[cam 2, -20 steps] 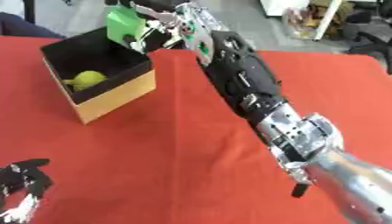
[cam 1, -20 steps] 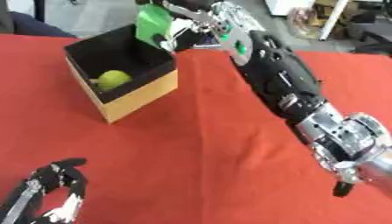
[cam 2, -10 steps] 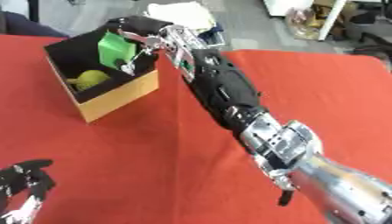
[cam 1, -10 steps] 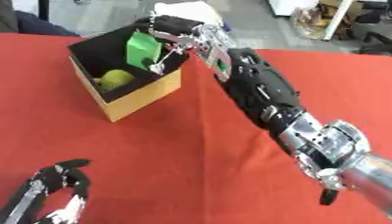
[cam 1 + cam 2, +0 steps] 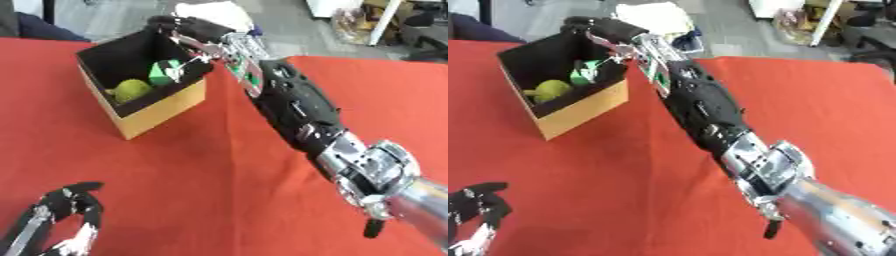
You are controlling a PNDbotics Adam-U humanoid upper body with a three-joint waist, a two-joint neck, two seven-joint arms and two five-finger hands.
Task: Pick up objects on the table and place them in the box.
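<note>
Left eye view: the right hand (image 5: 188, 31), fingers extended and holding nothing, reaches over the open box (image 5: 166, 106) at eleven o'clock on the red table (image 5: 219, 190). A green object (image 5: 163, 72) and a yellow-green fruit (image 5: 131, 90) lie inside.

Right eye view: the left hand (image 5: 472, 210) rests at seven o'clock, fingers relaxed and empty.

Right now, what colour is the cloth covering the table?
Red: the table cloth is plain red all over, clearest in the left eye view.
</note>
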